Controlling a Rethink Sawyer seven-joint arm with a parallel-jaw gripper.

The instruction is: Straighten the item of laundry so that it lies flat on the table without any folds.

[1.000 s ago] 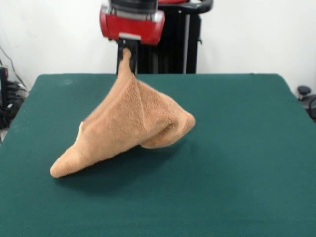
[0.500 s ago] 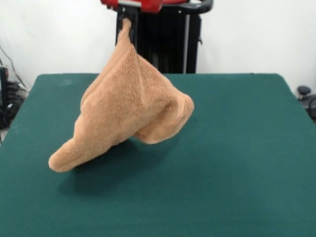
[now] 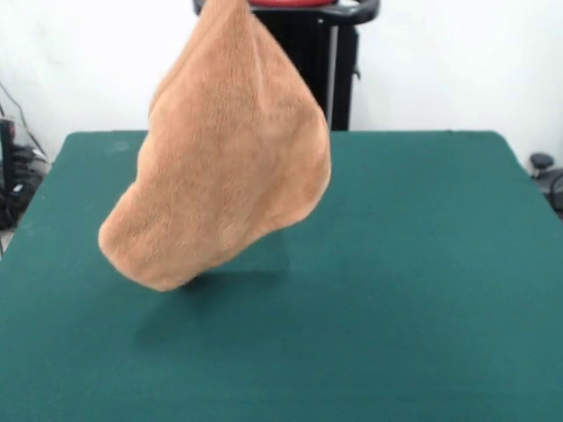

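The tan terry-cloth towel (image 3: 229,167) hangs bunched in the air, gathered to a point at the picture's top edge. Its lower rounded end hangs at the left, just above the dark green table (image 3: 422,264), and casts a shadow below it. My gripper holds the towel's top corner. Its fingers are cut off by the top edge, and only a red sliver of the arm (image 3: 281,3) shows. No band stripe shows on the towel.
The black pedestal (image 3: 343,70) stands behind the table's far edge. Cables (image 3: 13,176) lie off the table's left side, and a small black object (image 3: 541,163) sits off its right side.
My gripper has risen out of the top of the picture with the towel's corner. The towel's low left end, which lay on the table, has lifted off and still hangs to the left of the arm.
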